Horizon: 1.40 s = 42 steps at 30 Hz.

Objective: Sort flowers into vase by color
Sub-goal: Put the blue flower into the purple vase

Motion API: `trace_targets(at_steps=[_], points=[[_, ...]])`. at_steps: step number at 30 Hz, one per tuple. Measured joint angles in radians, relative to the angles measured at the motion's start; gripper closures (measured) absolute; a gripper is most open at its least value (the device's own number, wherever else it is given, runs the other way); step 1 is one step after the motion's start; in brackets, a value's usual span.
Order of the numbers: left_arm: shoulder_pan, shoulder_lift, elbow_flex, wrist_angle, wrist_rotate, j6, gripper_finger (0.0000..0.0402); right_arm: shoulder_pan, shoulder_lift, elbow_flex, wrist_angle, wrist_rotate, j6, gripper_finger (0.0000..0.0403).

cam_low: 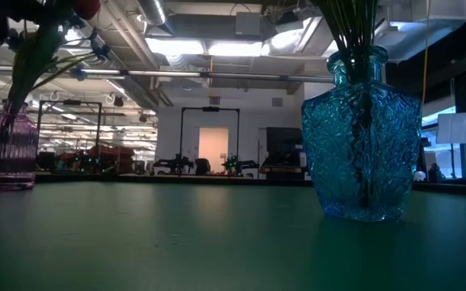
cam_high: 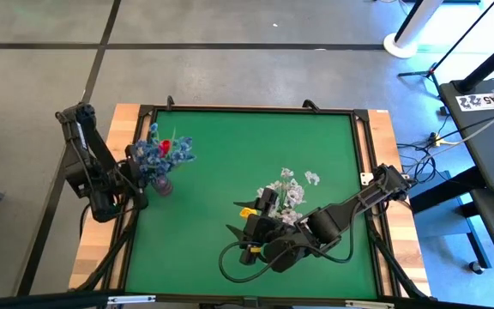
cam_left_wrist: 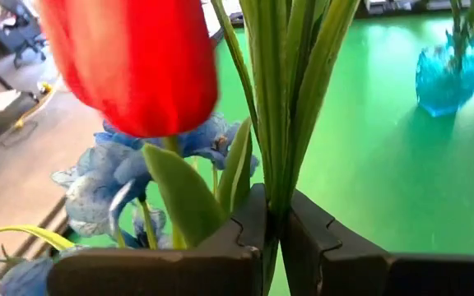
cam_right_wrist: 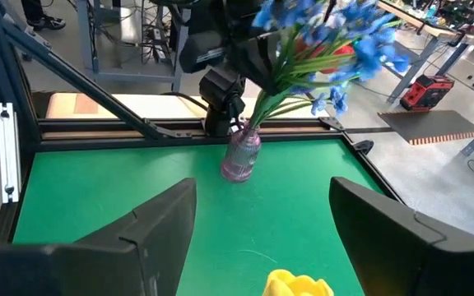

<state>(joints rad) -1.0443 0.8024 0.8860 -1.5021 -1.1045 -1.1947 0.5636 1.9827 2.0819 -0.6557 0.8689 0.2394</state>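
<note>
A purple vase [cam_high: 163,184] stands at the table's left, holding blue-blossom sprigs [cam_high: 154,154] and a red bud [cam_high: 166,146]. My left gripper [cam_left_wrist: 274,238] is beside that bunch, shut on green stalks; the red bud [cam_left_wrist: 138,66] hangs close over its fingers. A blue glass vase [cam_low: 362,137] with white-blossom sprigs [cam_high: 292,190] stands right of centre. My right gripper [cam_right_wrist: 263,189] hovers near it, open, facing the purple vase [cam_right_wrist: 241,156]. A yellow bud [cam_right_wrist: 299,285] shows below and between its fingers, untouched; what it rests on is hidden. My left gripper pinches a bundle of green stalks and leaves [cam_left_wrist: 276,197] between its two fingers, coming level from the table's left side, across the stalks. The stalks rise upright past the fingers. Which blossom they carry cannot be told, and their lower ends are hidden by the fingers.
The green mat [cam_high: 230,146] lies bare between the two vases and along the far side. A raised black frame [cam_high: 256,110] borders the mat. Beyond the table there are desks, cables and stands on the floor.
</note>
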Motion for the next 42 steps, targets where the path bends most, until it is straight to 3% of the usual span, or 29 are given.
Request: trace_targets(at_steps=[9, 16, 18, 22, 26, 35, 42], points=[[0.034, -0.005, 0.000, 0.005, -0.067, -0.188, 0.0386, 0.000, 0.000, 0.000, -0.026, -0.028, 0.025, 0.0127], [0.039, -0.002, 0.000, 0.019, -0.142, -0.205, 0.0386, 0.000, 0.000, 0.000, -0.041, -0.033, 0.045, 0.0127], [0.039, -0.003, 0.000, 0.051, -0.120, -0.125, 0.0386, 0.000, 0.000, 0.000, -0.048, -0.033, 0.045, 0.0127], [0.038, -0.002, 0.000, 0.172, 0.034, 0.115, 0.0386, 0.000, 0.000, 0.000, -0.052, -0.033, 0.045, 0.0127], [0.038, 0.005, 0.000, 0.252, 0.055, 0.253, 0.0386, 0.000, 0.000, 0.000, -0.052, -0.033, 0.046, 0.0127], [0.038, 0.009, 0.000, 0.247, 0.033, 0.419, 0.0386, 0.000, 0.000, 0.000, -0.067, -0.059, 0.071, 0.0127], [0.038, 0.011, 0.000, 0.243, 0.106, 0.402, 0.0386, 0.000, 0.000, 0.000, -0.088, -0.061, 0.107, 0.0127]])
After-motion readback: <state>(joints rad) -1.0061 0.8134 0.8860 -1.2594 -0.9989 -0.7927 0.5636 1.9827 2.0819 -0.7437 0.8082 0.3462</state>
